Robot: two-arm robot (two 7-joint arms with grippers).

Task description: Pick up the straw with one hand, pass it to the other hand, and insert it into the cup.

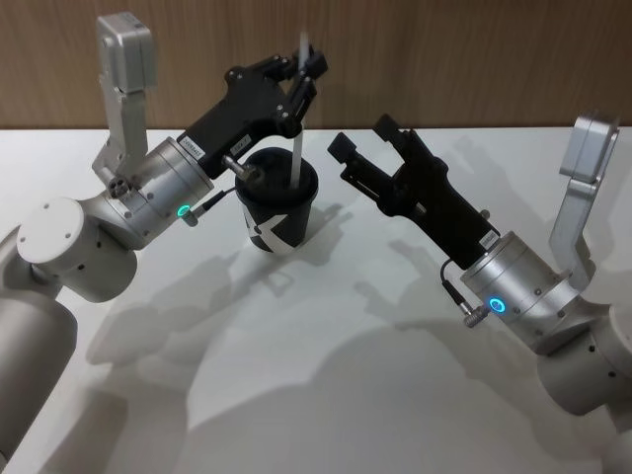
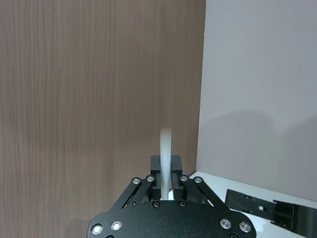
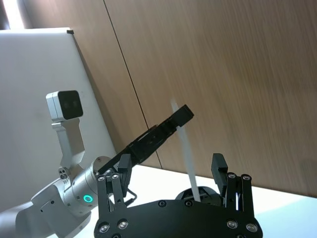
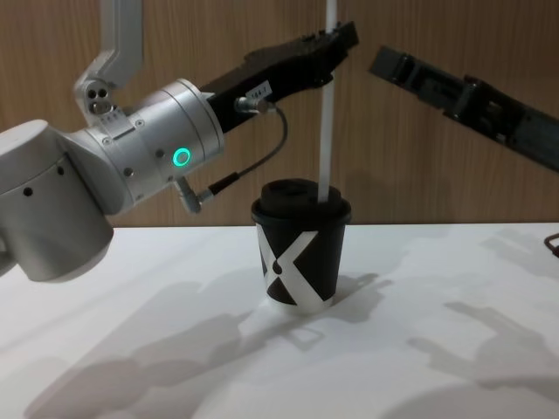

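Observation:
The black cup (image 1: 279, 212) with a white X mark (image 4: 301, 253) stands on the white table. The white straw (image 1: 296, 148) rises upright from its domed lid (image 4: 327, 113); the straw's lower end meets the lid, and I cannot tell how deep it goes. My left gripper (image 1: 304, 71) is shut on the straw near its top, above the cup (image 4: 336, 39). The left wrist view shows the straw (image 2: 165, 153) pinched between the fingers. My right gripper (image 1: 363, 138) hangs open just right of the cup, holding nothing, with the straw (image 3: 187, 153) beyond its spread fingers.
A wooden wall stands close behind the cup. The white table (image 1: 326, 395) stretches toward me in front of the cup. A black cable (image 4: 262, 161) loops under the left wrist, near the lid.

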